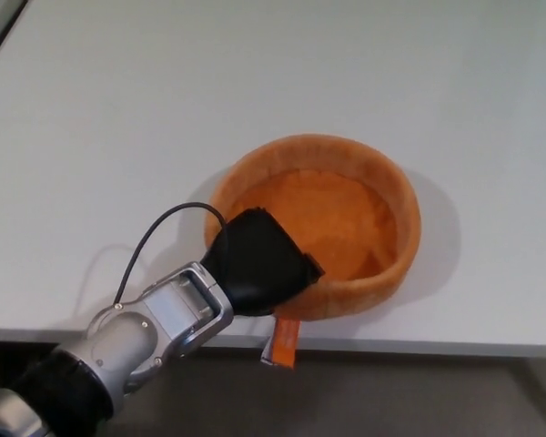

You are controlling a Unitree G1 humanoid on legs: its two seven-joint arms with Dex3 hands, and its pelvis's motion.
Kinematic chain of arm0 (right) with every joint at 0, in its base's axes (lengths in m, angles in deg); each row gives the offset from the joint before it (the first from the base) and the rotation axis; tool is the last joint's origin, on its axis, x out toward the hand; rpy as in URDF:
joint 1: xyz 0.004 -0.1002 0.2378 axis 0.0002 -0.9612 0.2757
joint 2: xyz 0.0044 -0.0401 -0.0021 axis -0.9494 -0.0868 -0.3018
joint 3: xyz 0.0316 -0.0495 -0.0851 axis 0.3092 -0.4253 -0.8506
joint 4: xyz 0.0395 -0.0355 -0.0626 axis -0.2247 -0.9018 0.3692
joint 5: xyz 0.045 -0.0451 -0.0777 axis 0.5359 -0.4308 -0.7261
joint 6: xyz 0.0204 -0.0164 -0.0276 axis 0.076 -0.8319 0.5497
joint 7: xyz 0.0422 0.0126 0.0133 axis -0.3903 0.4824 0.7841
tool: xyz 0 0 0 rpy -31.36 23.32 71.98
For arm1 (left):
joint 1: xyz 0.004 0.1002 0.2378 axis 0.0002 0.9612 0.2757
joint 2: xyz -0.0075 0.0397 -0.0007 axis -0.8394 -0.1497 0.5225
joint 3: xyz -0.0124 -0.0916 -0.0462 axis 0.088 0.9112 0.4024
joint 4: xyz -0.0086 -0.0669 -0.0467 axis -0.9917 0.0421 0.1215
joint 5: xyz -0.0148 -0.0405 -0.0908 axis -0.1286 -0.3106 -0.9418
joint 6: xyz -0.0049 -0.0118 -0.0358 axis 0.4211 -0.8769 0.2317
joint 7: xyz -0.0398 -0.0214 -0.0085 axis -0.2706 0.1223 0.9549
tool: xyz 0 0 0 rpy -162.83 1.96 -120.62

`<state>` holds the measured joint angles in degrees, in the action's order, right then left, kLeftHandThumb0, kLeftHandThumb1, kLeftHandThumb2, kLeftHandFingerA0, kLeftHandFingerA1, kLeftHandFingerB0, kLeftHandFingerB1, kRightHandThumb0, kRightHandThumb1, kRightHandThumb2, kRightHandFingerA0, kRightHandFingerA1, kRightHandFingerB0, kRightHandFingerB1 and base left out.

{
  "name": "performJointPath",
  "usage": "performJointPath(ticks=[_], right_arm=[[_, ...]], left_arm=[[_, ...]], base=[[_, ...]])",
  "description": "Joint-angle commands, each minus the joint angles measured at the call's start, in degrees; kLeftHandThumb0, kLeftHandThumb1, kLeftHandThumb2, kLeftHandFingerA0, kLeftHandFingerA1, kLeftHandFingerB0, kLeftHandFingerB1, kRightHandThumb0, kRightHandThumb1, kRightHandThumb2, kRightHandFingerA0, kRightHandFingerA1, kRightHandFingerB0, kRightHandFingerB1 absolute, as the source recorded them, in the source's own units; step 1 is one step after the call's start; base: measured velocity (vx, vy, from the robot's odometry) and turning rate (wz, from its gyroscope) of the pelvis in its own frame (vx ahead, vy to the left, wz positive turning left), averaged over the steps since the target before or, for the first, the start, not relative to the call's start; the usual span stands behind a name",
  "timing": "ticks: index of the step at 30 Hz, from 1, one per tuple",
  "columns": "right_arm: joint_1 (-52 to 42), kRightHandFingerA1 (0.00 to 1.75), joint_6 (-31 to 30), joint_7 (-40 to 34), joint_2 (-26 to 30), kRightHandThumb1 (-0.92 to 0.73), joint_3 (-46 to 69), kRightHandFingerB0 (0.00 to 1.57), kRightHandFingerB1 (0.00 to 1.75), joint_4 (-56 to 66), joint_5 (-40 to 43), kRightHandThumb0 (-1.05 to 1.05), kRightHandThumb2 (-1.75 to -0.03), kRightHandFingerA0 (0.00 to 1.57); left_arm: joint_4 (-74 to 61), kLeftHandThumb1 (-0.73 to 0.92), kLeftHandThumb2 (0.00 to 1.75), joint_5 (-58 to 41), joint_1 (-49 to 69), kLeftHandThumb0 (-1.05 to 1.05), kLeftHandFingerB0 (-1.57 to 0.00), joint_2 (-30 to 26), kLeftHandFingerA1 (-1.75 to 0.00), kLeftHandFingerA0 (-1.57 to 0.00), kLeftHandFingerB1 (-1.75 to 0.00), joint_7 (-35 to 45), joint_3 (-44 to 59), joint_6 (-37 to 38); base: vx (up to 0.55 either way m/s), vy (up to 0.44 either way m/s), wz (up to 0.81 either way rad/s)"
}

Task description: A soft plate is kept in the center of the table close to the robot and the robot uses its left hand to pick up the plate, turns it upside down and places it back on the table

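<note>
Soft orange plate [346, 196] right side up, nothing inside, near rim clasped by left robot hand [257, 262]

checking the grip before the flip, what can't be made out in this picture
- Left hand, head view: its fingers are hidden by the hand's own back and the plate rim, so the grip on the near rim cannot be confirmed.
- Orange tag: too small to read.
- Plate underside: hidden against the table.
- Right hand: outside the picture.
</note>
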<state>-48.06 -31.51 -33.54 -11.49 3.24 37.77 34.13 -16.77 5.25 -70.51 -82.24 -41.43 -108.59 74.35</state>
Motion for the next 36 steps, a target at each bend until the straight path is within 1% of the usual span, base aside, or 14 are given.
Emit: performJointPath(ticks=[1,4,5,7,15,16,18,20,23,26,27,29,30,36], right_arm=[[-0.57,0.38,-0.56,-0.11,0.68,-0.79,-0.01,0.34,0.34,0.65,0.26,-0.68,-0.65,0.58],[-0.9,0.39,-0.73,0.45,0.74,-0.8,-0.09,0.34,0.34,1.65,0.89,-0.67,-0.65,0.57],[-0.59,0.53,-1.11,0.28,0.83,-0.64,-0.04,0.28,0.47,1.15,0.7,-0.73,-0.98,0.49],[0.28,0.37,-1.71,0.35,1.03,-0.78,0.05,0.33,0.32,-0.58,0.57,-0.73,-0.64,0.57],[-0.04,0.39,0.37,-0.53,0.94,-0.8,0.11,0.33,0.33,-0.02,-0.5,-0.67,-0.65,0.58],[0.56,0.54,0.4,-0.02,0.97,-0.65,0.12,0.25,0.47,-1.21,-0.16,-0.7,-1.0,0.47],[0.38,0.38,-0.32,0.82,0.92,-0.79,0.01,0.31,0.31,-0.81,0.71,-0.67,-0.66,0.56],[0.1,0.38,-0.64,0.2,0.98,-0.8,-0.01,0.33,0.32,-0.29,0.18,-0.69,-0.64,0.57],[1.6,0.53,0.02,1.57,0.99,-0.65,0.22,0.28,0.47,-3.17,1.11,-0.71,-0.97,0.49],[3.27,0.37,1.15,2.14,1.04,-0.79,0.51,0.31,0.32,-6.1,1.2,-0.68,-0.65,0.57],[3.02,0.53,0.94,2.39,0.95,-0.65,0.48,0.26,0.46,-5.25,1.6,-0.71,-0.98,0.5],[2.94,0.37,0.99,2.79,0.89,-0.79,0.5,0.32,0.32,-5.18,1.94,-0.71,-0.65,0.57],[3.11,0.53,1.61,1.83,1.07,-0.66,0.44,0.27,0.46,-5.63,0.8,-0.76,-0.99,0.5],[3.55,0.54,1.46,2.18,0.82,-0.65,0.71,0.28,0.47,-6.55,1.4,-0.71,-0.98,0.51]], left_arm=[[0.45,0.58,0.6,-4.94,0.92,-0.2,-0.88,0.89,-1.72,-0.96,-1.08,2.6,2.32,0.92],[-0.6,0.42,0.83,-14.21,3.27,-0.35,-0.91,5.03,-1.4,-1.2,-1.21,8.96,7.15,-0.24],[-1.93,0.63,0.56,-17.21,3.99,-0.24,-0.63,6.97,-1.75,-0.82,-1.7,13.18,8.58,-2.33],[-4.03,0.62,0.56,-21.3,5.17,-0.23,-0.63,10.14,-1.75,-0.8,-1.71,19.1,10.66,-5.55],[-8.11,0.57,0.58,-28.19,7.52,-0.17,-0.69,17.92,-1.75,-0.84,-1.74,30.04,13.37,-10.72],[-8.86,0.58,0.57,-29.29,7.72,-0.16,-0.7,19.03,-1.75,-0.83,-1.75,31.88,13.64,-11.87],[-9.49,0.41,0.82,-35.78,9.69,-0.12,-1.06,22.33,-1.41,-1.2,-1.32,32.49,16.0,-11.51],[-9.45,0.52,0.63,-38.32,10.85,-0.12,-0.73,24.09,-1.75,-0.88,-1.75,31.97,17.39,-10.52],[-7.96,0.48,0.73,-41.82,11.84,-0.21,-0.77,27.31,-1.75,-0.93,-1.75,29.67,19.44,-7.84],[-7.43,0.44,0.81,-45.37,11.93,-0.22,-0.78,30.8,-1.75,-0.97,-1.75,29.49,21.99,-7.66],[-8.38,0.36,0.93,-47.84,12.19,-0.37,-1.08,33.38,-1.43,-1.22,-1.36,29.89,23.76,-10.16],[-10.11,0.44,0.81,-50.42,13.24,-0.24,-0.78,36.86,-1.75,-0.96,-1.75,30.58,26.28,-14.55],[-11.55,0.44,0.83,-55.09,14.13,-0.17,-0.76,40.66,-1.75,-0.95,-1.75,30.97,29.52,-19.06],[-15.38,0.46,0.85,-66.57,15.82,-0.18,-0.74,51.76,-1.75,-0.99,-1.75,28.84,39.19,-26.5]], base=[[0.0,0.0,0.0],[0.0,0.0,0.0],[0.0,0.0,0.0],[0.0,0.0,0.0],[0.0,0.0,0.0],[0.0,0.0,0.0],[0.0,0.0,0.0],[0.0,0.0,0.0],[0.0,0.0,0.0],[0.0,0.0,0.0],[0.0,0.0,0.0],[0.0,0.0,0.0],[0.0,0.0,0.0],[0.0,0.0,0.0]])
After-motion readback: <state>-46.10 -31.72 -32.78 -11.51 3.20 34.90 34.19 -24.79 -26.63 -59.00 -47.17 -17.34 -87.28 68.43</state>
